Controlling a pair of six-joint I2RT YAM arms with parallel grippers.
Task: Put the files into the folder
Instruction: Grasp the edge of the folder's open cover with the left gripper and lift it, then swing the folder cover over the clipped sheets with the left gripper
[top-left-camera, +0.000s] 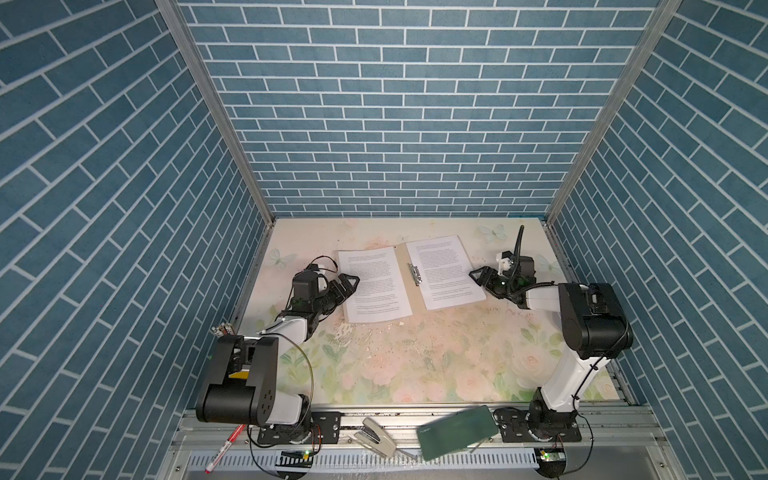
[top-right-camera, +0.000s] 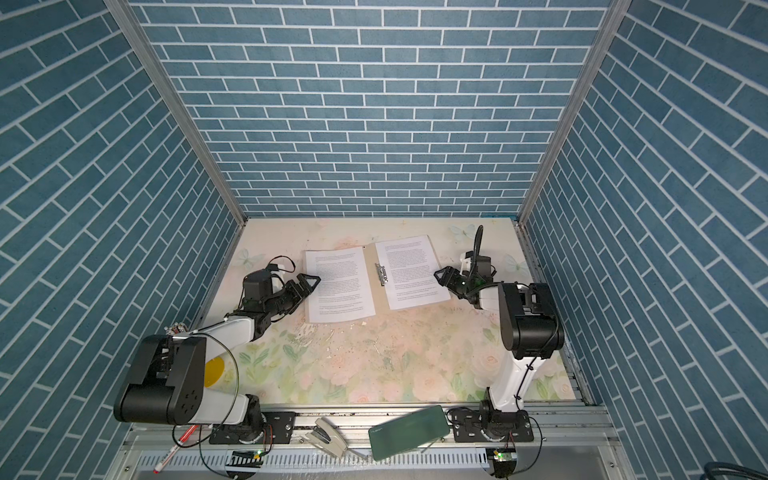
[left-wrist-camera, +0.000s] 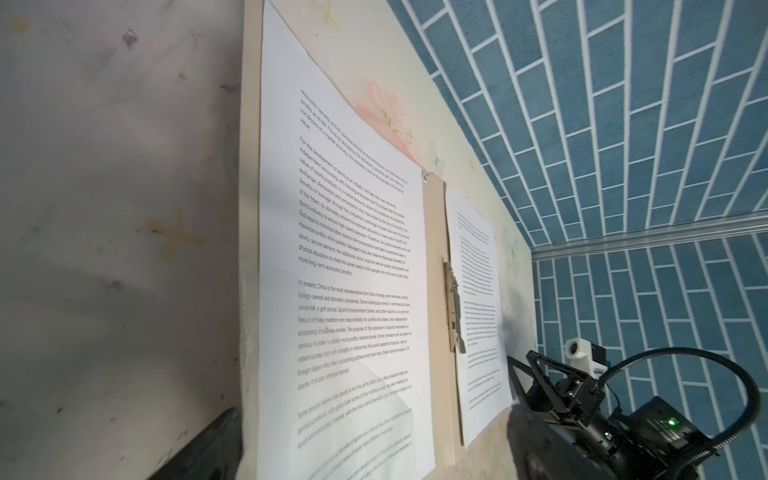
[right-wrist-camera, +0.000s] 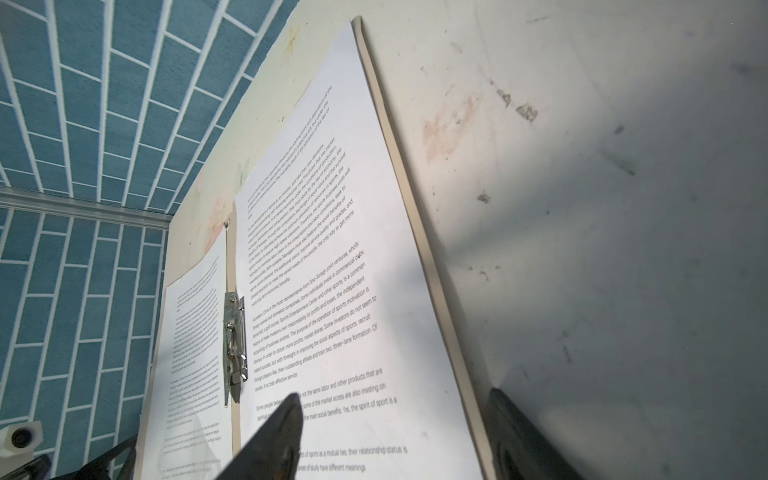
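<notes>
One folder (top-left-camera: 415, 300) (top-right-camera: 380, 300), tan card, lies open and flat toward the far side of the flowered table (top-left-camera: 415, 361), with one silver clip (top-left-camera: 414, 274) (right-wrist-camera: 232, 345) along its spine. Two files show face up on it, both white with dense black print: one left sheet (top-left-camera: 374, 286) (top-right-camera: 338, 286) on the left flap and one right sheet (top-left-camera: 444, 272) (top-right-camera: 413, 272) on the right flap, with a bare tan strip and the clip between them. Whether a third sheet lies under either one cannot be told. Two arms reach in, one from each side. The left gripper (top-left-camera: 347, 286) (top-right-camera: 309, 282) hovers well above the table at the outer edge of the left sheet with its jaws spread wide and nothing between them; the left wrist view shows one dark finger (left-wrist-camera: 208, 449) over bare table just beside the folder's edge. The right gripper (top-left-camera: 478, 278) (top-right-camera: 441, 276) sits at the outer edge of the right flap, jaws also apart and gripping nothing; in the right wrist view one finger (right-wrist-camera: 282, 432) is over the printed sheet and the other finger (right-wrist-camera: 515, 432) is beyond the folder's tan border, so the two straddle that edge. Whether either finger touches paper or card cannot be told. On the front rail lie one dark green case (top-left-camera: 455, 432), one stapler (top-left-camera: 374, 436) and one red-capped marker (top-left-camera: 224, 451).
</notes>
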